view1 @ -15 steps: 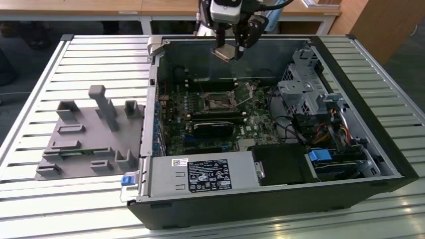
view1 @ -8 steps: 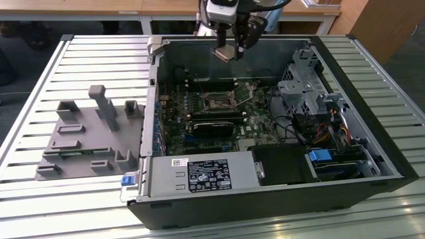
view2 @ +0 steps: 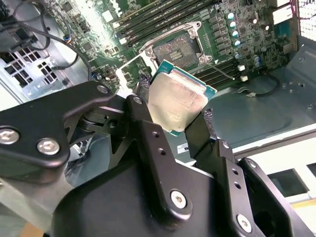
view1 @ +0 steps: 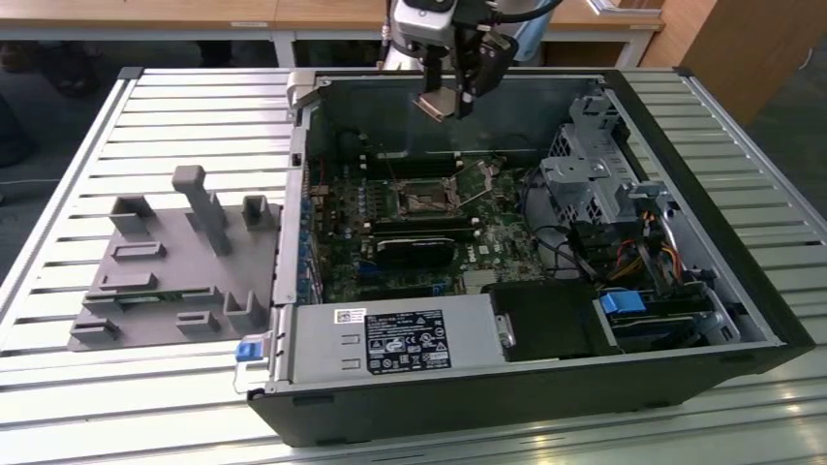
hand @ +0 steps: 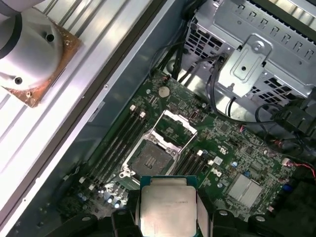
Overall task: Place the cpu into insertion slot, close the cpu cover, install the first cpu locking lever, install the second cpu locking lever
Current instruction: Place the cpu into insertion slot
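Above the open black metal computer case point(view1: 517, 387), clear of its walls: small flat square silver-faced cpu point(view2: 177, 101), clamped on two opposite edges by the black fingers point(view2: 143, 116) of the gripper point(view2: 175, 106), face tilted. Robot arm point(view1: 433, 24) reaches down over the case's far rim. Square silver-rimmed insertion slot point(hand: 148, 157) on the green circuit board point(hand: 227, 143): dark centre bare, well apart from the cpu. Thin silver cpu cover point(hand: 175, 126): standing open beside the slot. Long black memory slots point(hand: 116, 143) flank the socket closely. Grey perforated drive cage point(view1: 588, 184) stands near, on the exterior view's right.
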